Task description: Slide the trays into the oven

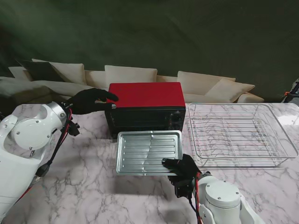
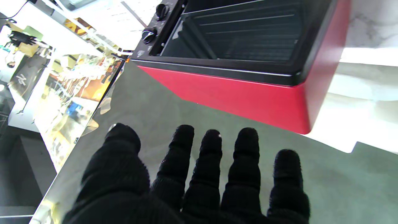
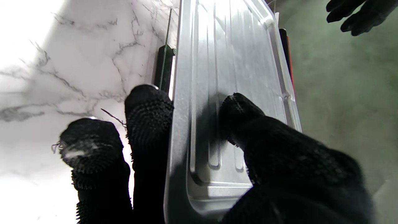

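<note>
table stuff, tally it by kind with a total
oven: 1
metal tray: 1, held by the right hand
wire rack: 1
clear bin: 1, holding the rack
total: 4

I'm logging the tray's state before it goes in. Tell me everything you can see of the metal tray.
The tray is a shallow rectangle of silvery metal with a raised rim, rounded corners and pressed ribs along its floor. It is empty and lies roughly level in front of the red oven, its far edge at the oven's dark open mouth. The right hand pinches its near right corner, thumb on the floor, fingers under the rim. The left hand is at the oven's top left corner, not touching the tray.
</note>
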Motion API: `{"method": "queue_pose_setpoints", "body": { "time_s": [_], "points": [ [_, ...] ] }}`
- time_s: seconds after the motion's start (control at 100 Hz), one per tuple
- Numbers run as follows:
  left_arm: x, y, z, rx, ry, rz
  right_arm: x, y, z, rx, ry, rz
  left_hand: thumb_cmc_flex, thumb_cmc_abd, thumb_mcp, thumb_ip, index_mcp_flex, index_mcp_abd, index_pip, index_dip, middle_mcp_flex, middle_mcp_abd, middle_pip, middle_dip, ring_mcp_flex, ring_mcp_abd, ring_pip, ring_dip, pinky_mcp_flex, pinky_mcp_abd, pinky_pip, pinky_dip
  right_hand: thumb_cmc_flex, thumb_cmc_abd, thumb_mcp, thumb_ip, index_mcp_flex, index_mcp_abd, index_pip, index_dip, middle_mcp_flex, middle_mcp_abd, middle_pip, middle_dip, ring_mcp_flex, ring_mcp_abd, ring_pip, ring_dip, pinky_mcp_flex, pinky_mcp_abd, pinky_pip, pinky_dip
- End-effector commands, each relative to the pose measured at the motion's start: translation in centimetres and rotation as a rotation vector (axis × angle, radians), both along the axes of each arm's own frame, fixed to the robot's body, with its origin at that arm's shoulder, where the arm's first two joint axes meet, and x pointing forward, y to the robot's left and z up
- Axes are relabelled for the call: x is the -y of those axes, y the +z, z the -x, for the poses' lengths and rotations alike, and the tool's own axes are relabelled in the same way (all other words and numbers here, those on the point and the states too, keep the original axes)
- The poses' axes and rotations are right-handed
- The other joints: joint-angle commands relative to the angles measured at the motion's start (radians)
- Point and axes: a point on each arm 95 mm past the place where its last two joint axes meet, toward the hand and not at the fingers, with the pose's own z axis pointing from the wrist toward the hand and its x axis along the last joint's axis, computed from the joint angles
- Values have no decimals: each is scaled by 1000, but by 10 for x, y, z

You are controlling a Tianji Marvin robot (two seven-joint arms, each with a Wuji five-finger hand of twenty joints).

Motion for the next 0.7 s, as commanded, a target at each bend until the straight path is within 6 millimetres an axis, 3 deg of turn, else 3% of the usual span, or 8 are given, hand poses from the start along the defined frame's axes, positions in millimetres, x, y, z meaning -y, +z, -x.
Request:
{"method": "queue_pose_setpoints", "body": {
  "time_s": [0.0, 0.11, 0.69],
  "points": [
    [-4, -6, -2, -20, 10, -3, -9, -2, -1, -17, 10, -12, 17, 44, -25, -10, 10, -22, 4, 10, -65, -18, -58, -46, -32, -19, -38, -22, -24, -28, 18, 15, 72, 95, 101, 38, 110, -186, 101, 75, 45, -14, 75, 17, 53, -43, 12, 9, 12, 27, 20, 15],
    [-5, -8, -4, -20, 27, 7, -17, -8, -7, -48, 10, -18, 19, 39, -23, -10, 7, -21, 2, 10, -93, -19, -104, -112, -50, -14, -67, -57, -30, -29, 5, 7, 73, 95, 103, 39, 112, -184, 104, 75, 43, -10, 79, 19, 52, -40, 10, 8, 8, 27, 19, 17],
    [-7, -9, -5, -24, 22, -14, -48, -33, -58, -168, 12, -55, 19, 34, -24, -9, 19, -23, 8, 13, -53, -20, -93, -122, -44, -12, -64, -69, -33, -22, -6, 6, 74, 90, 115, 36, 119, -164, 97, 72, 41, 9, 100, 48, 53, -28, 66, 27, -9, 52, 64, 60]
  ]
}}
